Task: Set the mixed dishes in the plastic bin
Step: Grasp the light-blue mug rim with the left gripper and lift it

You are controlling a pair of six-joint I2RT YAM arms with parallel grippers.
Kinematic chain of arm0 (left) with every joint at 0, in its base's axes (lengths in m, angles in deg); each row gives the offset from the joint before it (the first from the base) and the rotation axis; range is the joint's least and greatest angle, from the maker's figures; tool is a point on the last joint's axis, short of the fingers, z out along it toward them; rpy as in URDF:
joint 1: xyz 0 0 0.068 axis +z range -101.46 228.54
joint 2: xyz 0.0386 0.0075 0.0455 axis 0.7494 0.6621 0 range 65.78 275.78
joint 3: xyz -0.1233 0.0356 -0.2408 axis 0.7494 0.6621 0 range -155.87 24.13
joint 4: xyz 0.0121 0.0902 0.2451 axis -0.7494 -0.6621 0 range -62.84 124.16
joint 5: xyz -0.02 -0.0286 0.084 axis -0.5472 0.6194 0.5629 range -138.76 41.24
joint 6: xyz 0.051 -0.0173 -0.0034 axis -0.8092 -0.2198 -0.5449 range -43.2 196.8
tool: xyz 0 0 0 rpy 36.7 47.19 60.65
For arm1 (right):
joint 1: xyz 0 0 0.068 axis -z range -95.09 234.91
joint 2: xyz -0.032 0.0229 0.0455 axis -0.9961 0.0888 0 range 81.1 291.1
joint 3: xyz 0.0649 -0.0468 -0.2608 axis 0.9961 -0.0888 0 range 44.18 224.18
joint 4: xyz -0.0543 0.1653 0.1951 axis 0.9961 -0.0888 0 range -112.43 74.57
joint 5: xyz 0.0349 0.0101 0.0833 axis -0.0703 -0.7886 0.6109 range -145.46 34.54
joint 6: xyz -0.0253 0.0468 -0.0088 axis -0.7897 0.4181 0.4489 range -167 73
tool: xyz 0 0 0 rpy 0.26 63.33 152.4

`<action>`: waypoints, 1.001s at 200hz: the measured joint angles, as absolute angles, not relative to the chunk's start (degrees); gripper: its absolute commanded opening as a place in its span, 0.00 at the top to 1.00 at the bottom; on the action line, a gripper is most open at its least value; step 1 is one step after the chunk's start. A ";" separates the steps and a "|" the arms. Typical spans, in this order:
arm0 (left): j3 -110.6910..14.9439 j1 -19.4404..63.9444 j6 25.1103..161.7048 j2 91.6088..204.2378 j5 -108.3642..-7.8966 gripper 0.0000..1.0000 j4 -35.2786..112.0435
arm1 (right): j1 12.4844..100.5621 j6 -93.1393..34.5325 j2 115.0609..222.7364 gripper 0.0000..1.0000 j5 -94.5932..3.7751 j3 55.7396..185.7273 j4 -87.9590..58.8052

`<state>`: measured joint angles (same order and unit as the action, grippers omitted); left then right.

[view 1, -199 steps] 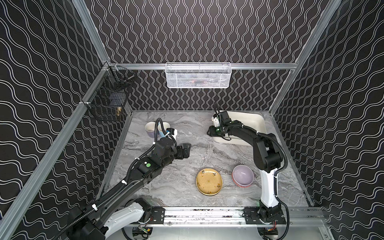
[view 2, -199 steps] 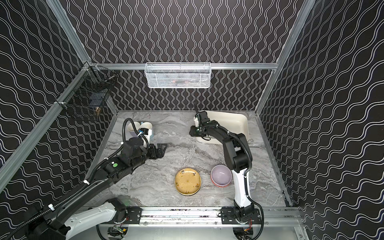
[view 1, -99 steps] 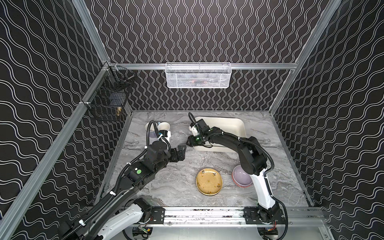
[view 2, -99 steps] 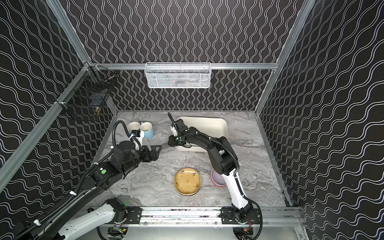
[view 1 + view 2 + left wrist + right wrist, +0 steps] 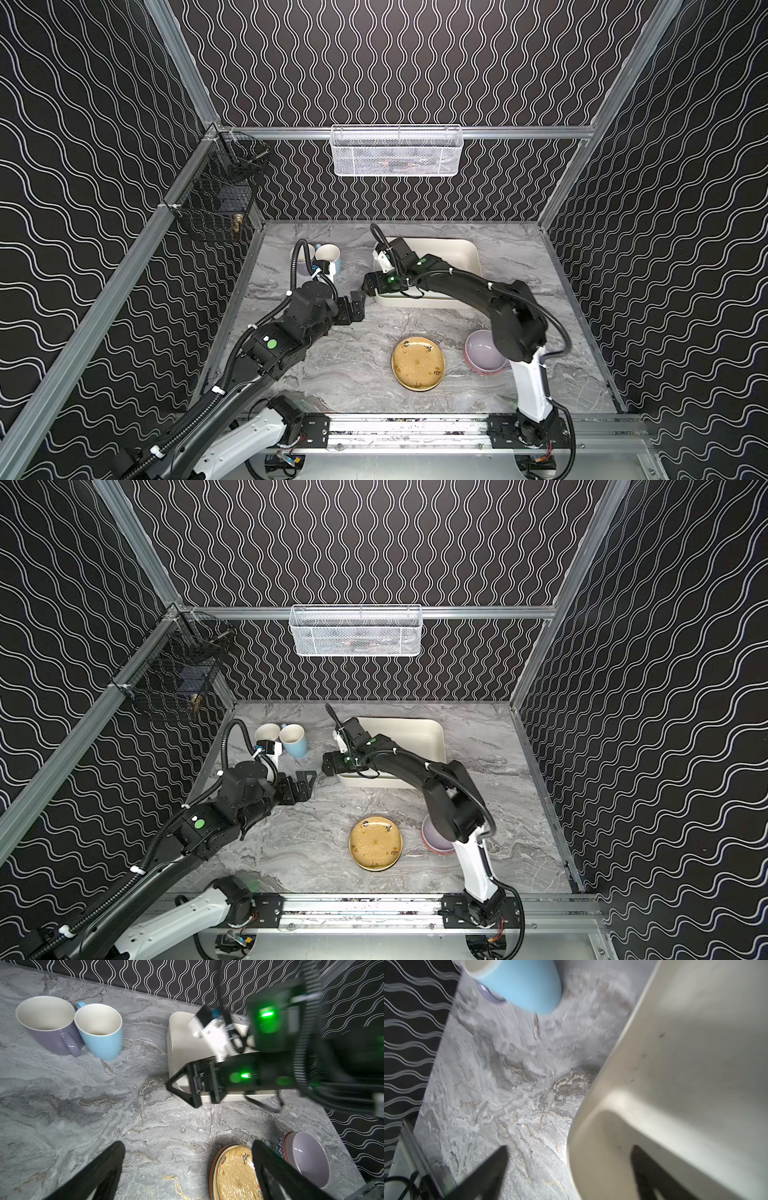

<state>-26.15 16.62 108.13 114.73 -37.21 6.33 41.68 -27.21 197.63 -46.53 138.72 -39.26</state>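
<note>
A grey marbled counter (image 5: 353, 365) is sitting inside black walls with white wavy lines. The cream plastic bin (image 5: 457, 255) is lying toward the back of it, right of the middle in both top views. The right claw (image 5: 368, 285) is hanging at the bin's near left corner. Its fingers (image 5: 488, 1169) are standing well apart, one over the counter and one over the bin's inside, with the rim between them, and they are gripping nothing.

Left of the bin, the lilac mug (image 5: 49, 1028) and the light-blue mug (image 5: 101, 1036) are standing upright and touching. The left claw (image 5: 356, 308) is hovering near the right one, spread wide and holding nothing.

Toward the front, the mustard plate (image 5: 417, 363) is resting on an orange-rimmed plate (image 5: 212, 1167). Just beside it, the lilac bowl (image 5: 482, 353) is sitting on a patterned dish (image 5: 279, 1145).

A white mesh basket (image 5: 395, 153) is hanging on the back wall and a black wire basket (image 5: 216, 203) on the left wall.
</note>
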 measured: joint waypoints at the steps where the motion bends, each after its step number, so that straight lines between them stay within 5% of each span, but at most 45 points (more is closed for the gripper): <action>1: -26.15 16.62 108.13 114.77 -37.16 0.01 6.33 | 41.73 -27.21 197.17 0.01 -46.77 138.37 -39.17; 47: -28.14 16.73 108.05 122.29 -32.62 0.02 6.24 | 48.94 -25.18 186.39 0.02 -46.88 129.13 -37.54; 76: -32.78 18.94 107.89 130.49 -31.66 0.10 6.31 | 55.02 -23.69 182.31 0.05 -42.71 124.82 -37.27; 141: -42.37 36.31 109.27 147.12 -37.84 0.12 6.76 | 55.39 -26.53 174.55 0.01 -48.15 123.36 -41.97; 200: -50.09 40.97 114.23 158.60 -40.92 0.12 5.63 | 56.37 -21.81 169.41 0.01 -47.65 113.92 -35.24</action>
